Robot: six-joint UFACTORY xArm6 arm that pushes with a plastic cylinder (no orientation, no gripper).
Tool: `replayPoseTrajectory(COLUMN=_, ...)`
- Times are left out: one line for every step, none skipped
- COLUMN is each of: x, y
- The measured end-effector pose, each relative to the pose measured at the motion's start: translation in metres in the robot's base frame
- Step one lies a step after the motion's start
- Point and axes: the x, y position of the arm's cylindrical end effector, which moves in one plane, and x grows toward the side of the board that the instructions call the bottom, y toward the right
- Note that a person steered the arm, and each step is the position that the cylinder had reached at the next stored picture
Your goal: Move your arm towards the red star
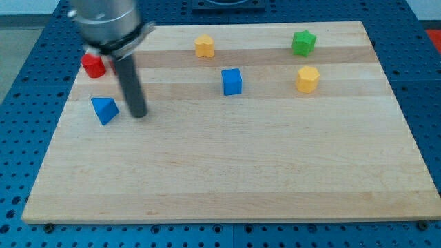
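Note:
A red block (92, 65) lies at the view's upper left of the wooden board (227, 165); the arm covers part of it, so its shape is unclear. My tip (138, 114) rests on the board below and to the right of the red block, just right of a blue triangular block (104, 109). The rod rises from the tip to the blurred arm body at the view's top left.
A yellow block (204, 46) sits near the top middle. A blue cube (232, 81) lies at centre. A green star (303, 43) is at the top right, with a yellow hexagonal block (307, 79) below it.

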Motion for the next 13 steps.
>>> replayPoseTrajectory(x=-0.037, y=-0.022)
replayPoseTrajectory(x=-0.054, y=-0.022)
replayPoseTrajectory(x=-0.076, y=0.019)
replayPoseTrajectory(x=-0.099, y=0.064)
replayPoseTrajectory(x=-0.112, y=0.069)
replayPoseTrajectory(x=-0.121, y=0.069)
replayPoseTrajectory(x=-0.12, y=0.069)
replayPoseTrajectory(x=-0.12, y=0.069)
replayPoseTrajectory(x=-0.12, y=0.067)
replayPoseTrajectory(x=-0.123, y=0.066)
replayPoseTrajectory(x=-0.124, y=0.064)
replayPoseTrajectory(x=-0.125, y=0.064)
replayPoseTrajectory(x=-0.125, y=0.064)
